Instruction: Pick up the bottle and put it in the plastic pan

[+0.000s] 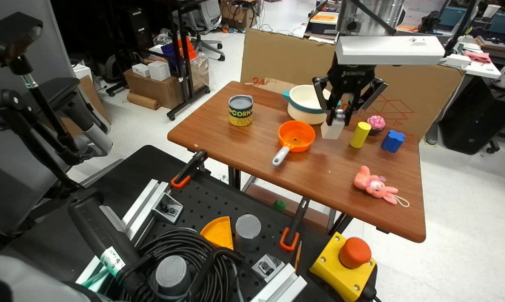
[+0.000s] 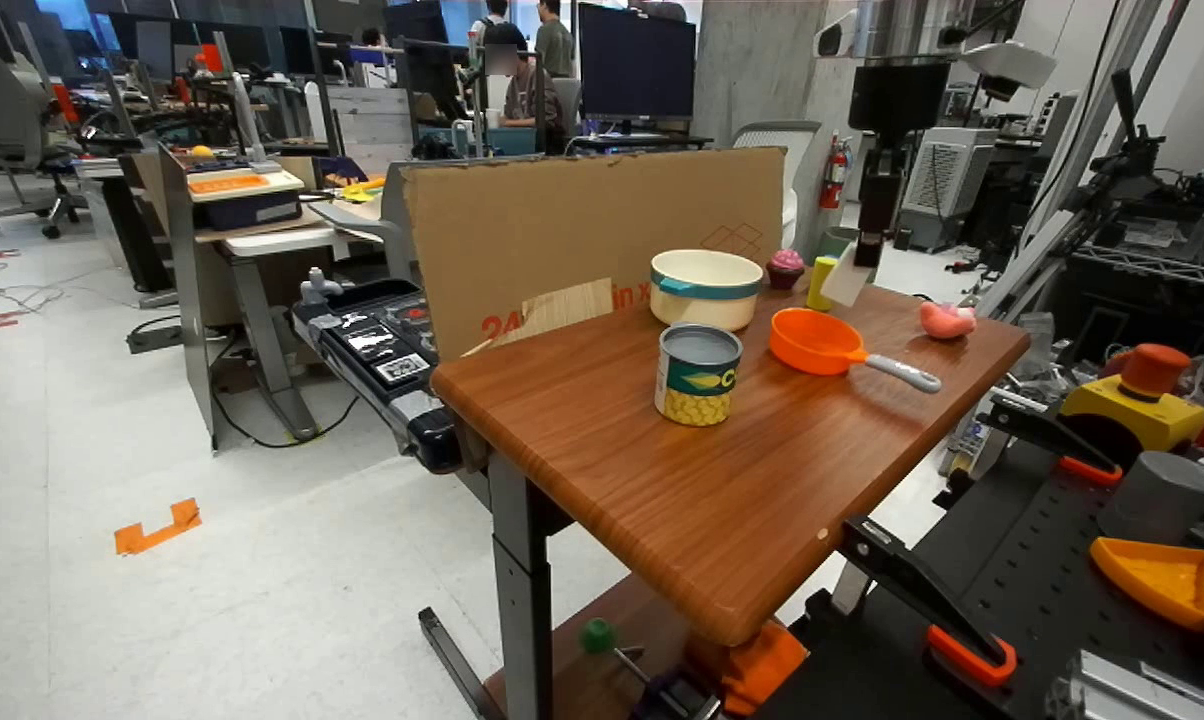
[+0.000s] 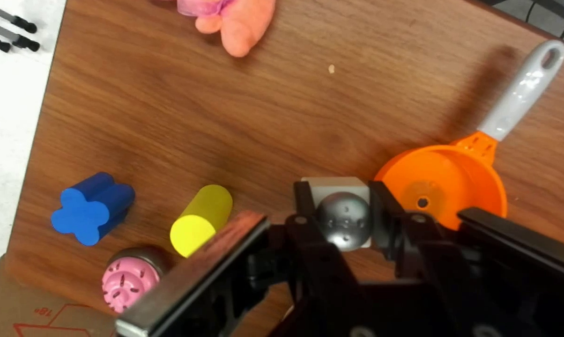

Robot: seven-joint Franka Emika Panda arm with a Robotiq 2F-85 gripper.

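Presently | end effector (image 1: 339,116) clamped on bottle (image 1: 331,131), base down | pan (image 1: 296,136) lies left and nearer, both exterior views

You've got a corn can (image 1: 240,110) standing on the wooden table (image 2: 602,460), with a cream teal-rimmed pot (image 2: 706,308) sitting apart from it. Your yellow cylinder (image 3: 201,220), blue lobed block (image 3: 92,208) and pink-topped cupcake (image 3: 130,282) are kinda bunched near each other. The coral-pink toy (image 1: 374,184) is lying off by itself, and cardboard (image 2: 582,215) stands behind your pot.
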